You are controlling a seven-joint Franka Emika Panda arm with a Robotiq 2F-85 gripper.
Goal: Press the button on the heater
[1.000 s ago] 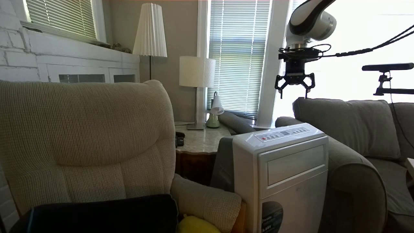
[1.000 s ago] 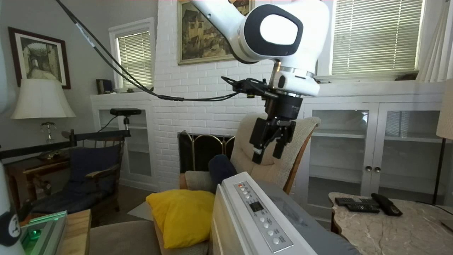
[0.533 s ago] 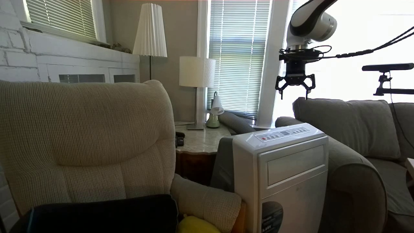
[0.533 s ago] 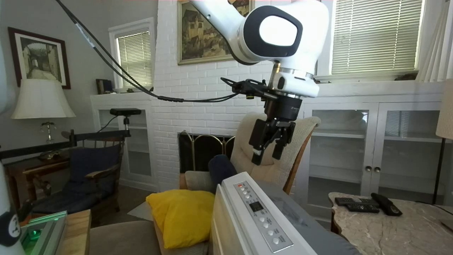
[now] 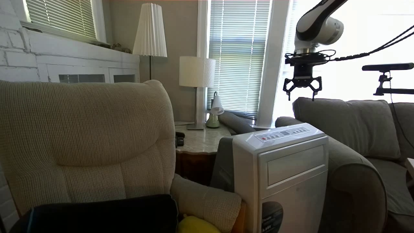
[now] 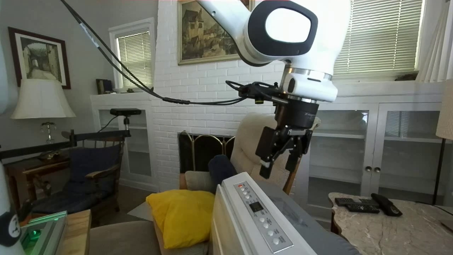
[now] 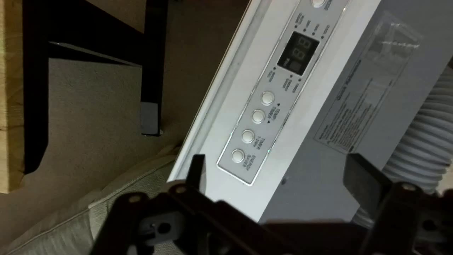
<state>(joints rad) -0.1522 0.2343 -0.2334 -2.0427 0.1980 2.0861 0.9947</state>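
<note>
The heater (image 5: 292, 181) is a tall white boxy appliance between an armchair and a sofa. Its slanted top carries a grey control panel, seen in an exterior view (image 6: 260, 216), with a red button (image 6: 240, 186) at one end. In the wrist view the heater's top (image 7: 283, 156) shows a dark display (image 7: 298, 53) and several round white buttons, the lowest marked energy saver (image 7: 238, 156). The red button is out of the wrist view. My gripper (image 6: 279, 169) is open and empty, pointing down, above the heater's top and apart from it, also in an exterior view (image 5: 301, 98).
A beige armchair (image 5: 97, 129) and a grey sofa (image 5: 349, 129) flank the heater. A yellow pillow (image 6: 184, 217) lies beside it. A marble-topped table (image 6: 400, 230) holds remotes and a phone. A ribbed hose (image 7: 421, 141) runs behind the heater; a wooden edge (image 7: 10, 106) is at left.
My gripper has moved right and slightly down in both exterior views, mostly in the last half second. It stays open. The heater has not moved.
</note>
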